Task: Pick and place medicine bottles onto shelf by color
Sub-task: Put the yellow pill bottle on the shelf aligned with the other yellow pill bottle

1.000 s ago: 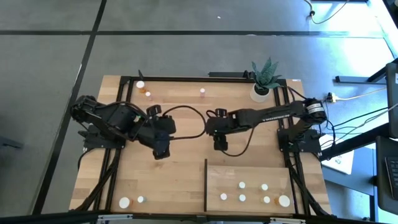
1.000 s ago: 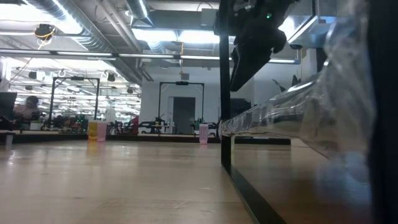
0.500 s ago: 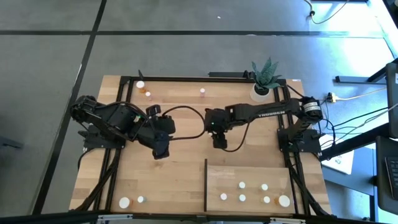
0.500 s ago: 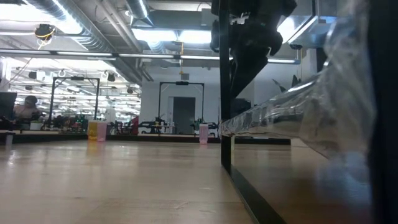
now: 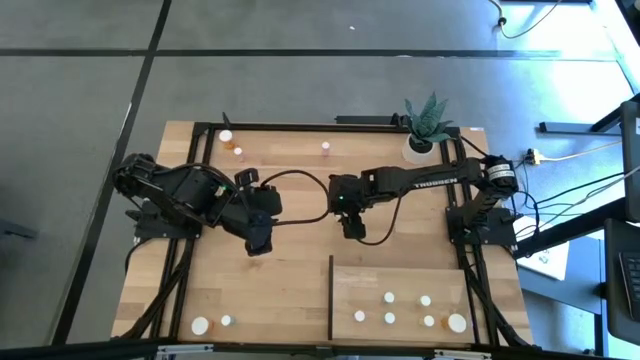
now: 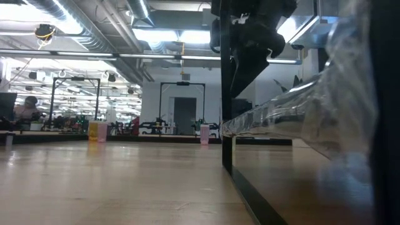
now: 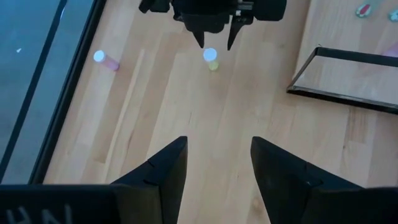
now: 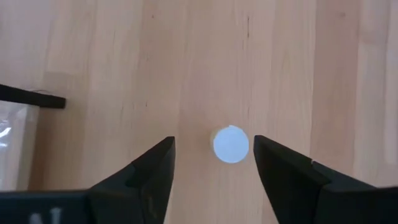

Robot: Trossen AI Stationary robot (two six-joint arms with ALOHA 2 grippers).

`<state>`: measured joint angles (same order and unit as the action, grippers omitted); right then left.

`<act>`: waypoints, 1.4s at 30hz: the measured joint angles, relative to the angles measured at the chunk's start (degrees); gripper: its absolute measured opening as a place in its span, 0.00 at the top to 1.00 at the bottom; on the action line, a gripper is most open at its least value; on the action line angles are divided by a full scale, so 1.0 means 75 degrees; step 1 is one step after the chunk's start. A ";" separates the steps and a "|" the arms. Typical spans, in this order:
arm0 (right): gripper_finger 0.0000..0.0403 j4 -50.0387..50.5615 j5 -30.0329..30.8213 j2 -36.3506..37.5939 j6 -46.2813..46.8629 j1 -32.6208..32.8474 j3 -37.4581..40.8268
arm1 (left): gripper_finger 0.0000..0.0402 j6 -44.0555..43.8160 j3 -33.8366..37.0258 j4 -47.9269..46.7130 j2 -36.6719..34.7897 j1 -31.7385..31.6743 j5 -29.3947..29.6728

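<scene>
Bottle: round white cap, yellowish body, upright on wood.

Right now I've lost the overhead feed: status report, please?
Right gripper open, poised over a white-capped bottle mid-table, not gripping. Left gripper open, empty, waiting alongside. Shelf holds six bottles. Nothing in the way.

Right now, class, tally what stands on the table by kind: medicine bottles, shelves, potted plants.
Medicine bottles: 12 (6 on the shelf, 6 off it, one under the right gripper)
Shelf: 1
Potted plant: 1
Total: 14
</scene>
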<state>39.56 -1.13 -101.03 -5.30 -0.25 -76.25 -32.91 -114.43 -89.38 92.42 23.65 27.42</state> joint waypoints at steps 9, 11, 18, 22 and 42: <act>0.37 -0.0264 0.0004 -0.0196 -0.0134 -0.0019 0.0000 | 0.58 -0.0001 0.0003 0.0000 0.0000 0.0004 0.0000; 0.38 -0.0378 0.0002 -0.0196 -0.0134 -0.0052 0.0000 | 0.58 -0.0002 0.0003 0.0000 0.0000 0.0004 0.0000; 0.38 -0.0491 0.0005 -0.0200 -0.0097 -0.0228 0.0262 | 0.58 -0.0003 0.0006 0.0000 0.0003 0.0004 0.0000; 0.38 -0.0626 0.0010 -0.0202 0.0041 -0.0268 0.0462 | 0.58 -0.0003 0.0006 0.0000 0.0003 0.0004 0.0000; 0.39 -0.1419 0.0001 -0.0365 -0.0333 -0.0391 0.0842 | 0.58 0.0002 0.0006 -0.0007 0.0005 0.0004 -0.0003</act>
<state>28.92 -1.13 -103.76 -7.80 -3.18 -69.93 -32.89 -114.39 -89.44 92.46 23.68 27.40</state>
